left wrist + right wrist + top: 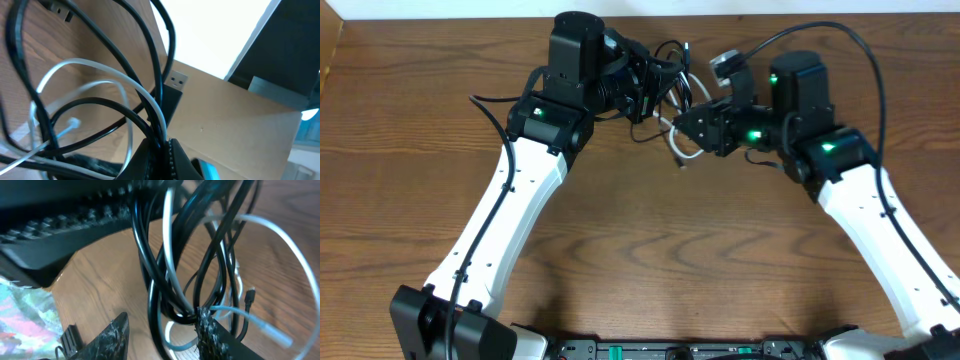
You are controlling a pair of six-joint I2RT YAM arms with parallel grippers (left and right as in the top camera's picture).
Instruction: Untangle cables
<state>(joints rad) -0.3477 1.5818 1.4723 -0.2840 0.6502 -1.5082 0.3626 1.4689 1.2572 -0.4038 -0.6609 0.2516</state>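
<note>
You've got the left gripper [161,147] clenched on both the thin black flexible cord [172,40] and the thin white flexible cord [85,63], pinched together; loops fan from the left gripper toward the right gripper [161,324], the nearer to their slack; its fingers [207,330] stand apart, grasping nothing; strands run lengthways through that gap, hugging one finger.

We find the cables [672,105] bunched at the far middle of the table [640,250], between the two grippers. The left gripper [658,88] lies on their left, the right gripper [685,123] on their right, slightly nearer the front edge.
</note>
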